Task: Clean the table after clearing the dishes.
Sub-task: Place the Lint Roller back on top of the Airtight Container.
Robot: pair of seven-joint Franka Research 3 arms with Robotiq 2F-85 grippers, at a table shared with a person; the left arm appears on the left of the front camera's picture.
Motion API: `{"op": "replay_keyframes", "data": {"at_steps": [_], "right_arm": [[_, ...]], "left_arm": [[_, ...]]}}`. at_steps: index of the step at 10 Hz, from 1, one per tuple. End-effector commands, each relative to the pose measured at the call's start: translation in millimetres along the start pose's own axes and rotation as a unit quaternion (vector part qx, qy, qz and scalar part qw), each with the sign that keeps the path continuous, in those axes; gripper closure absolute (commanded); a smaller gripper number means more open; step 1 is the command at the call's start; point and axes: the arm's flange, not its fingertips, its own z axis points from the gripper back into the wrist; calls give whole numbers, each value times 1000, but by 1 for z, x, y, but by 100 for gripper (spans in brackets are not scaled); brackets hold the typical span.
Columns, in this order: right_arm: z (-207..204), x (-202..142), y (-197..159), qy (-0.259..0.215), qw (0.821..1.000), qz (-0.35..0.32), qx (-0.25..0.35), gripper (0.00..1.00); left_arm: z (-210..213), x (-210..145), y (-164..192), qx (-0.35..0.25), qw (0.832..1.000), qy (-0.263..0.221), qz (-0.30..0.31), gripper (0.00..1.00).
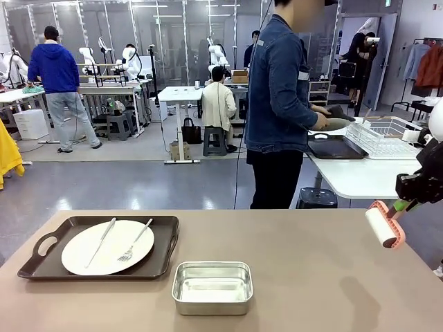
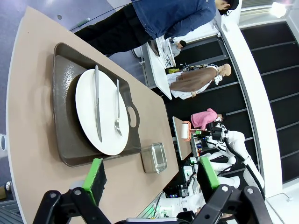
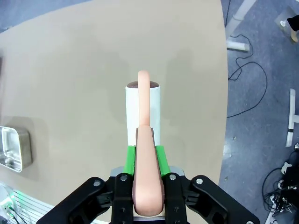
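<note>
On the left of the brown table (image 1: 311, 277) stands a dark handled tray (image 1: 166, 242) with a white plate (image 1: 107, 247); a knife and a fork lie on the plate. The same tray (image 2: 63, 121) and plate (image 2: 100, 114) appear beyond my left gripper (image 2: 152, 179), which hangs open and empty above the table. At the table's right edge my right gripper (image 1: 401, 205) is shut on the pink handle of a lint roller (image 1: 384, 227). Seen from the right wrist, my right gripper (image 3: 145, 161) holds the lint roller (image 3: 143, 109) with its white roll well above the tabletop (image 3: 70, 70). Across the table, a person (image 1: 280, 104) holds another plate (image 1: 333, 124).
A small steel pan (image 1: 212, 287) sits at the front middle of the table, right of the tray. Behind, a white side table (image 1: 360, 176) carries a dark tray (image 1: 336, 147) and a white dish rack (image 1: 384, 137). The table's right edge drops to grey floor (image 3: 261, 116).
</note>
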Motion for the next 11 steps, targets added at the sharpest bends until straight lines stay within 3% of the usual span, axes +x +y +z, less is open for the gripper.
{"op": "replay_keyframes", "data": {"at_steps": [1,3,4,5,8,10,11], "right_arm": [[2,3,1,-4,1000,0,-5,80],[0,0,0,0,1000,0,0,80],[22,1,26,-25,995,91,37,80],[46,-1,65,-28,985,156,65,80],[73,-16,203,-3,925,363,114,80],[53,-27,301,24,886,459,64,80],[43,-29,337,16,868,494,41,80]], "left_arm": [[3,-2,-1,0,1000,4,-6,0],[3,-2,-1,0,1000,4,-6,0],[3,-2,-1,0,1000,4,-6,0],[3,-2,-1,0,1000,4,-6,0],[3,-2,-1,0,1000,4,-6,0],[3,-2,-1,0,1000,4,-6,0],[3,-2,-1,0,1000,4,-6,0]]}}
